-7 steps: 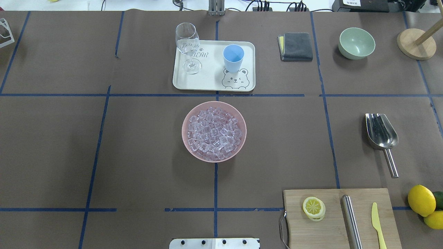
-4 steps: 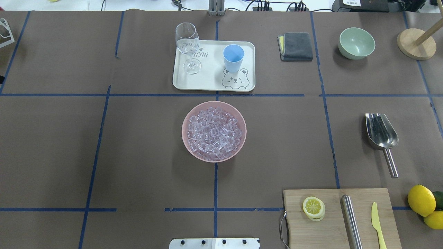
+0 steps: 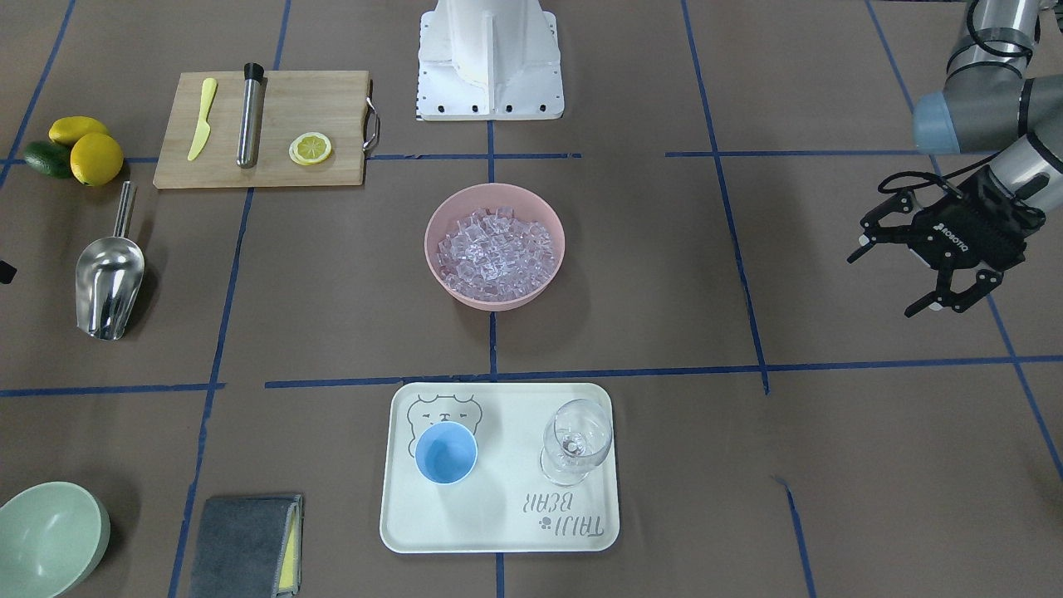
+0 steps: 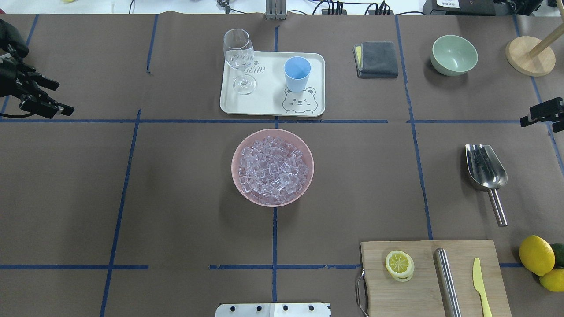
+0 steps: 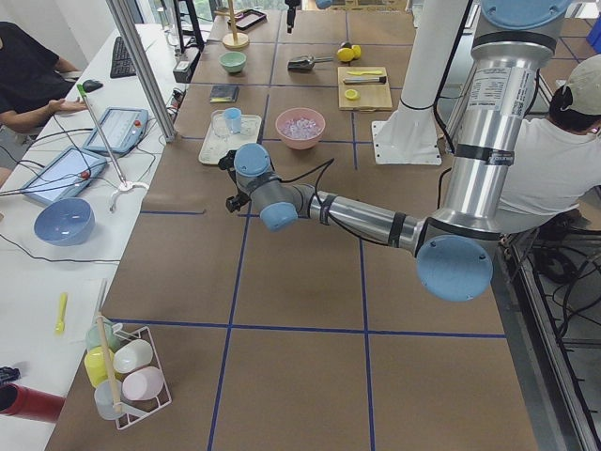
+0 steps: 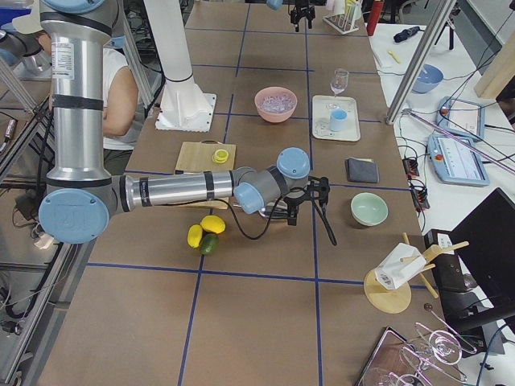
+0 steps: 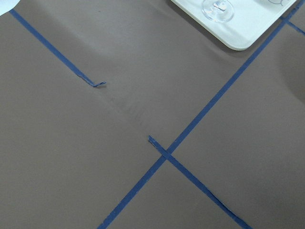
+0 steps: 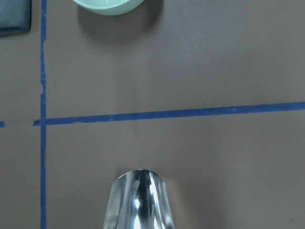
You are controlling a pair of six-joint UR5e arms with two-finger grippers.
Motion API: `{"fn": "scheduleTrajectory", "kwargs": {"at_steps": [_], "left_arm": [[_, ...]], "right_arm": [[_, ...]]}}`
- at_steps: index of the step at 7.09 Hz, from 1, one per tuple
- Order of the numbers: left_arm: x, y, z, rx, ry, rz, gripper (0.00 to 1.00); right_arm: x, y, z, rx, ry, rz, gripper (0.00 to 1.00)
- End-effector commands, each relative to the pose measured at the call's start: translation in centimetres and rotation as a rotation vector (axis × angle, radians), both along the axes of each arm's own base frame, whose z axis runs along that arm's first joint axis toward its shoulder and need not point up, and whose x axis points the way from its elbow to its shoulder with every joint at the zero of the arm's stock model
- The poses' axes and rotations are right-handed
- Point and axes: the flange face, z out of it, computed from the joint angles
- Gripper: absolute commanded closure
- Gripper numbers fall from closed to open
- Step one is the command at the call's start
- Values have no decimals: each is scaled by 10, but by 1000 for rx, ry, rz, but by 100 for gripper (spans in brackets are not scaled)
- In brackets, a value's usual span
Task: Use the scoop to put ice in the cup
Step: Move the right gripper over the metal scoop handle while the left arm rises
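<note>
Both grippers now poke in at the overhead edges: left gripper (image 4: 61, 97) with fingers spread, right gripper (image 4: 543, 114) too cropped to tell; scoop (image 4: 486, 169) lies mid-right, rigid, slick steel, best taken by its thin handle (image 4: 497, 208); ice (image 4: 273, 171) heaped centre, cup (image 4: 297, 73) upper centre

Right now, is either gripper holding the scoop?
No, the scoop lies alone on the table in the overhead view, with nothing gripping its handle.

The overhead camera looked forward and down on the counter (image 4: 176, 198) from behind the robot (image 3: 490, 58), the front one faced it across the same pink bowl (image 4: 234, 169) and cup (image 4: 297, 72), two side cameras looked along the counter, and both wrist cameras hung close above it.
</note>
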Motion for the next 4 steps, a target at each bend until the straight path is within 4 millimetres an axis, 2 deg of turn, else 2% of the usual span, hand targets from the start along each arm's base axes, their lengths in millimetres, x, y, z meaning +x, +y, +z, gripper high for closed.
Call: {"fn": "scheduleTrajectory", "kwargs": {"at_steps": [1,2,3,4], "left_arm": [[8,1,3,40,13,12,0],[25,6,0,40,16,43,0],[29,7,-5,48,21,49,0],[32,6,-9,61,19,47,0]], "right_arm": [[-34,26,-13,20,-3,-72,0],[-56,47,-24,-14,3,-79,0],[-88,77,-36,-46,49,-66,0],[-108,91,-41,-65,62,-72,0]]}}
